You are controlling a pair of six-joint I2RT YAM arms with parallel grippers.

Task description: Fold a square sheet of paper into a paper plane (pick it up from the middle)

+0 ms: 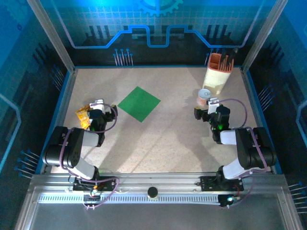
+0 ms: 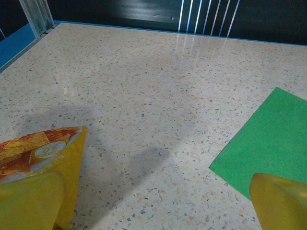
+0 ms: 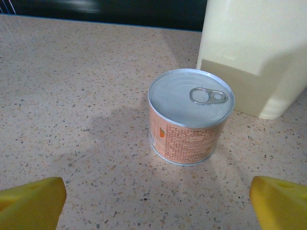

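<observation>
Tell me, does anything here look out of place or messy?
Nothing is spilled or damaged. The green sheet lies flat but turned cornerwise, like a diamond. A crinkled yellow snack packet lies at the left, an odd companion for paper folding.

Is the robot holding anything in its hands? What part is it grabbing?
Nothing is held. The left gripper and right gripper both have their fingers spread wide with nothing between them. The green sheet of paper lies flat, untouched.

Speckled beige tabletop [image 1: 158, 143], blue-edged, with slanted metal posts [image 1: 53, 36] at the far corners. Dark wall panels [image 1: 153, 28] with glowing blue line patterns stand well beyond the left gripper [image 1: 101, 105] and right gripper [image 1: 207, 104].
</observation>
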